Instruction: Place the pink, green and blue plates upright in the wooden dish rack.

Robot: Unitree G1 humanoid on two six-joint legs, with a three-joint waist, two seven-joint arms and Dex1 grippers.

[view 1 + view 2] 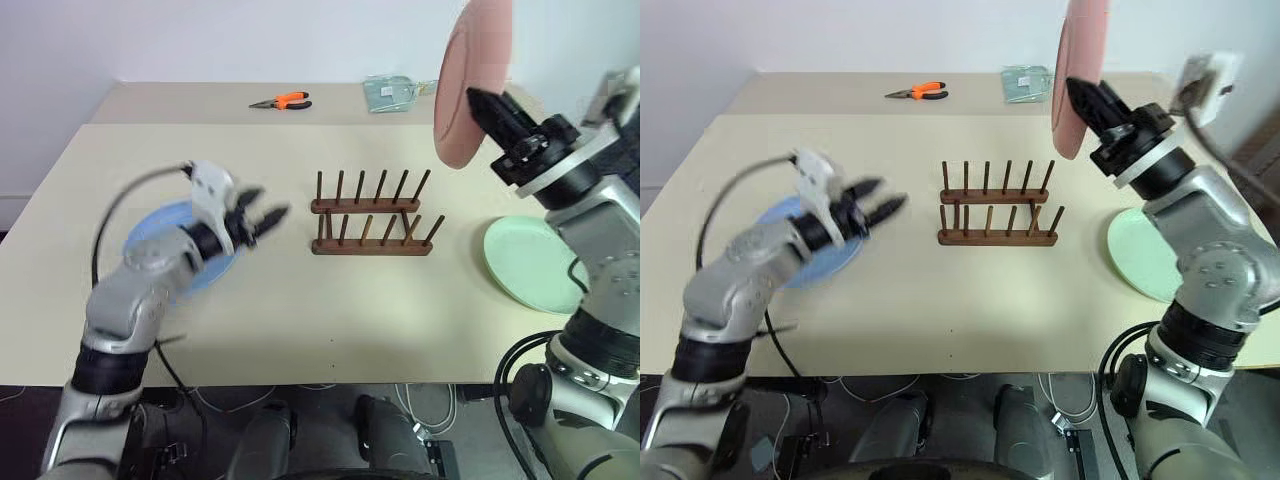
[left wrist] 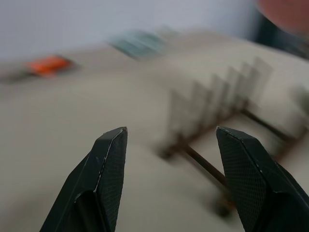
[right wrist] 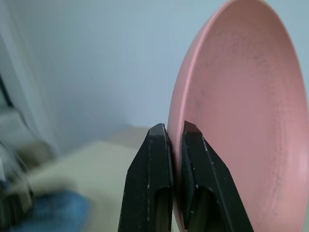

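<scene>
- Above, right tool (image 1: 478,100) clamps the pink plate's (image 1: 470,80) rim, holding it upright over the table (image 1: 300,300).
- Left tool (image 1: 268,222), jaws apart, empty, hovers beside the blue plate (image 1: 165,225).
- Wooden dish rack (image 1: 372,215) stands empty; green plate (image 1: 530,262) lies flat to its right.

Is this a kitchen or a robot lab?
Probably a lab or workshop, not a kitchen. The dish rack sits on a bare table with orange pliers behind it, cables hang below the table edge, and the wall is blank.
</scene>
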